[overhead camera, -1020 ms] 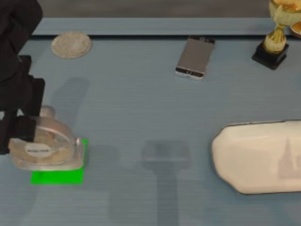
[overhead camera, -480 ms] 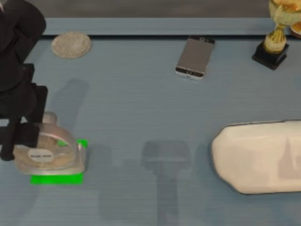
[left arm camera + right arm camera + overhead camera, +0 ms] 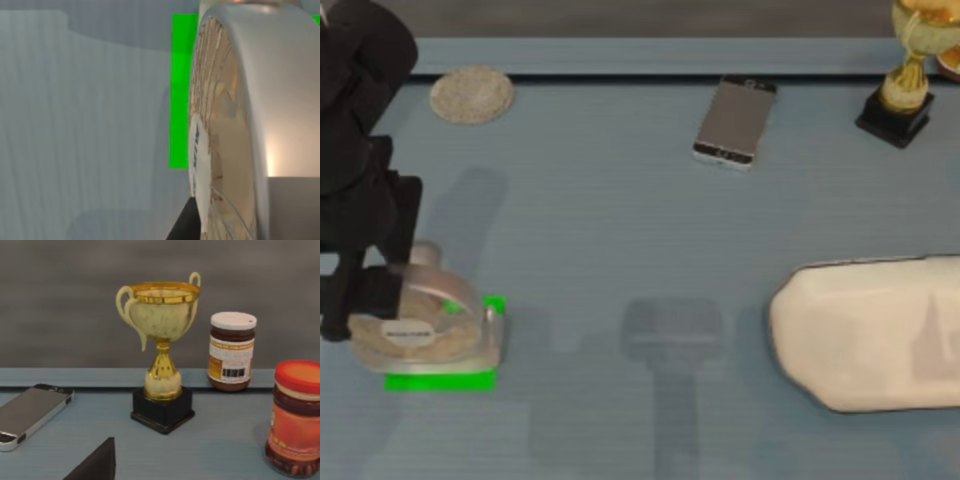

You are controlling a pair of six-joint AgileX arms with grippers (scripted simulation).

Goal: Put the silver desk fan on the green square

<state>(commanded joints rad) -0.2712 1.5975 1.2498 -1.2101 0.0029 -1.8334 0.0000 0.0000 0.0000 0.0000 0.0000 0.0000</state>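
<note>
The silver desk fan (image 3: 420,325) stands at the table's left, its base over the green square (image 3: 440,381); only a front strip and a right corner of the green show. My left gripper (image 3: 360,305) is shut on the fan's round head from the left. In the left wrist view the chrome ring of the fan (image 3: 270,100) fills the right half of the picture, with a dark fingertip (image 3: 182,225) against its grille and the green square (image 3: 180,90) beyond it. My right arm (image 3: 870,335) is parked at the right.
A grey speckled disc (image 3: 471,95) lies at the back left and a grey smartphone (image 3: 735,122) at the back middle. A gold trophy (image 3: 905,80) stands at the back right. In the right wrist view two jars (image 3: 232,352) (image 3: 297,417) stand beside the trophy (image 3: 162,355).
The left gripper has shifted the fan slightly right and down, so it covers more of the green square. Over the last half second it has barely moved.
</note>
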